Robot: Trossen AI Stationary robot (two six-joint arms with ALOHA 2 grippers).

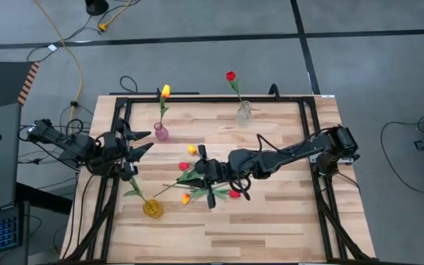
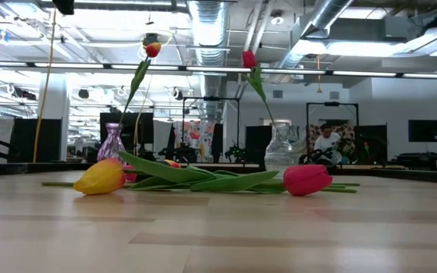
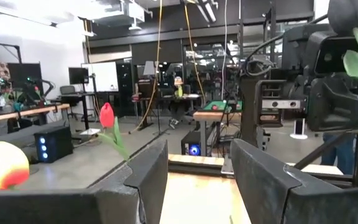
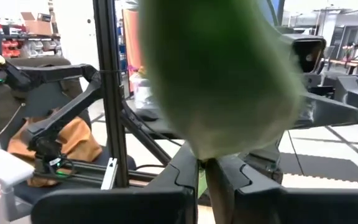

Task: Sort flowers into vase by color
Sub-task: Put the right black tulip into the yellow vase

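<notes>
Two arms over a pale plank table (image 1: 271,213), tulips partly sorted into vases.

The wooden table, framed by black rails, stands on grey floor with cables at the frame's upper left; the low view looks across it into a bright workshop with ceiling ducts. Loose flowers (image 1: 197,180) lie at centre, long axes mostly running left-right, heads red and yellow. The right gripper (image 1: 201,171) is held well above them, nearly shut on a thin green stem (image 4: 211,183), a leaf filling its wrist view. The left gripper (image 1: 144,140) hovers at centre left, jaws parted, empty. A yellow tulip (image 1: 165,91) stands upright in a pink vase (image 1: 161,132); a red tulip (image 1: 230,76) leans in a clear vase (image 1: 244,112); a yellow vase (image 1: 152,208) stands lower left.
</notes>
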